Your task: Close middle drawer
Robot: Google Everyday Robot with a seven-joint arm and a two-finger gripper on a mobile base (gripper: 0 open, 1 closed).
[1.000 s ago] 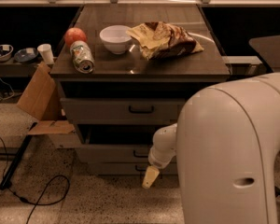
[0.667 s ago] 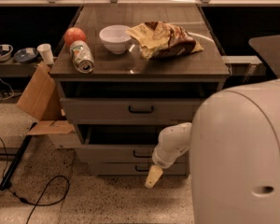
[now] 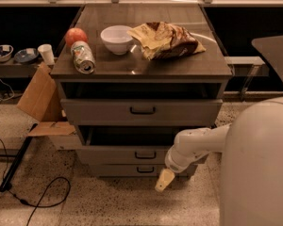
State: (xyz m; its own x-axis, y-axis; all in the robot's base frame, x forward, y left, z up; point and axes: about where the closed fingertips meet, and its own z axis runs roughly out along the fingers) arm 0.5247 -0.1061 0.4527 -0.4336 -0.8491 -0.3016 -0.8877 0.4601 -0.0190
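Well, the middle drawer (image 3: 118,154) sits pulled out from the cabinet, its grey front forward of the lowest drawer (image 3: 113,170) and its dark tray gaping under the top drawer (image 3: 99,112), which juts out too. Down low on the right, the pincer (image 3: 164,180) hangs near the floor just before the lowest drawer's right end, and whether it is apart or together cannot be told. Up on the tabletop (image 3: 132,69) rest an apple (image 3: 76,35), a tipped can (image 3: 83,57), a white bowl (image 3: 117,39) and a crumpled bag (image 3: 167,40).
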